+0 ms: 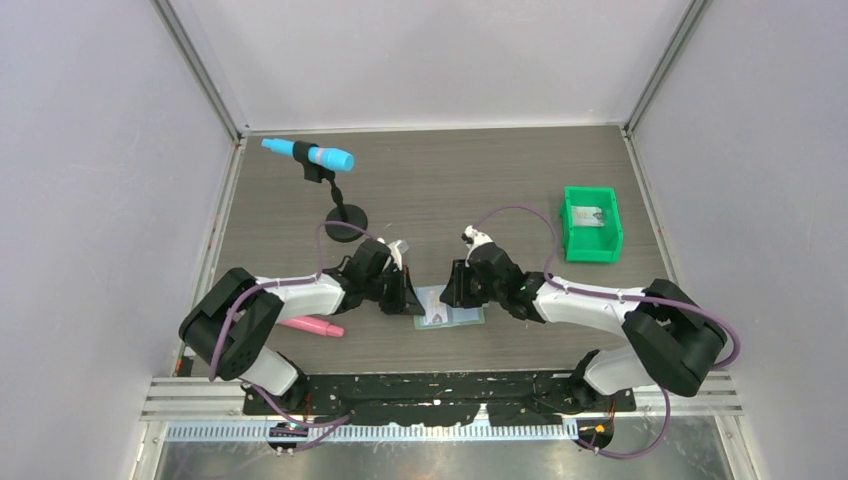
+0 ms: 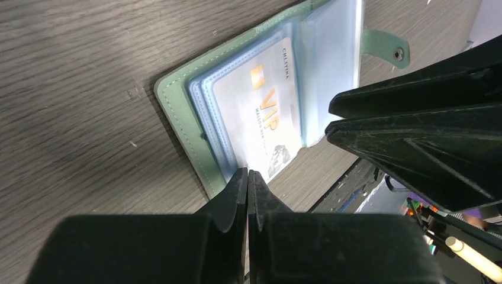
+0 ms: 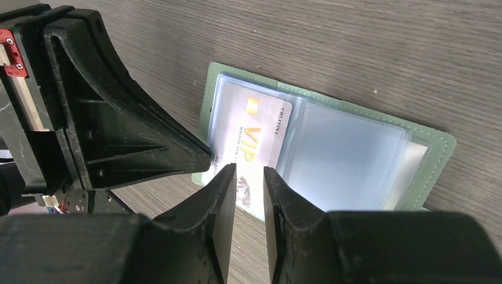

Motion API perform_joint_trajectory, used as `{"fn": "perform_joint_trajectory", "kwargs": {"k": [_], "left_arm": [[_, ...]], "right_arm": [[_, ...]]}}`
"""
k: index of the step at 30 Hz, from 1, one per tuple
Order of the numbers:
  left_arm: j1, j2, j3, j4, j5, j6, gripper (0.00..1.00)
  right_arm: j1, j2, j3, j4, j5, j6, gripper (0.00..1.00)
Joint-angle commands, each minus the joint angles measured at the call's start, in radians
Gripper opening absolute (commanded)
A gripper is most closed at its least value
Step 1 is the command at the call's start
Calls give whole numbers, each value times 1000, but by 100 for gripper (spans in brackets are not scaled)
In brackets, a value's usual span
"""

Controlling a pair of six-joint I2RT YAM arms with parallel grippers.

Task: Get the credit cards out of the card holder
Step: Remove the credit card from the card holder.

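The card holder (image 1: 452, 310) lies open and flat on the table between my two arms; its green cover (image 2: 177, 112) and see-through pockets (image 3: 355, 154) show in both wrist views. One white credit card (image 2: 260, 112) with gold "VIP" print sits tilted in the left pocket (image 3: 260, 130). My left gripper (image 2: 247, 172) is shut, and its tips touch the holder's near edge by the card's corner. My right gripper (image 3: 249, 168) hovers over the card's near end, jaws a little apart with nothing between them. In the top view both grippers (image 1: 408, 298) (image 1: 458, 290) meet over the holder.
A bright green bin (image 1: 590, 223) stands at the right with a pale card-like thing inside. A blue microphone (image 1: 308, 154) on a black stand (image 1: 346, 226) is behind the left arm. A pink pen (image 1: 312, 326) lies by the left arm. The holder's snap tab (image 2: 385, 48) sticks out.
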Motion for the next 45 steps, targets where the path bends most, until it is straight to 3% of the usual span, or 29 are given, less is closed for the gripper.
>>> {"fn": "perform_joint_trajectory", "kwargs": {"k": [1, 35, 39, 45], "left_arm": [[-3, 4, 20, -23, -43, 54, 0], [-3, 46, 12, -35, -48, 72, 0], [-3, 53, 6, -29, -46, 72, 0], [-3, 54, 5, -22, -29, 70, 0]], "right_arm": [[-16, -1, -16, 61, -15, -3, 30], [-35, 99, -92, 229, -92, 35, 30], [-57, 98, -115, 281, -142, 40, 26], [-106, 106, -179, 448, -250, 80, 6]]}}
